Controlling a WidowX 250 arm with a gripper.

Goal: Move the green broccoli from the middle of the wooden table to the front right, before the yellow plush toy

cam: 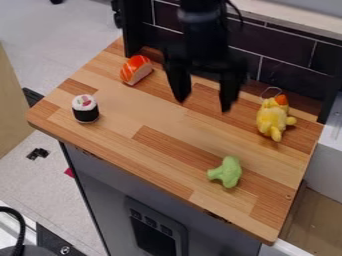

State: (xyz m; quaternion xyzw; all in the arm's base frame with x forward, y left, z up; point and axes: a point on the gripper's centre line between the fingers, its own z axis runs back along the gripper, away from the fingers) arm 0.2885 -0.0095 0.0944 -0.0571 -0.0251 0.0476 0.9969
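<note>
The black gripper (204,104) hangs wide open and empty above the wooden countertop (143,116). Around it lie an orange-and-white toy salmon sushi (136,70) near the back-left corner, a black-and-white toy sushi roll (85,112) by the front-left, a yellow plush chick (272,119) by the back-right and a green toy broccoli (229,172) towards the front-right. A sideways knock could push the roll off the edge; the chick's thin loop (271,91) might snag a fingertip.

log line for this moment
gripper open, empty, over wooden counter | sushi roll and salmon sushi at image left | green broccoli lower right | yellow plush right
</note>
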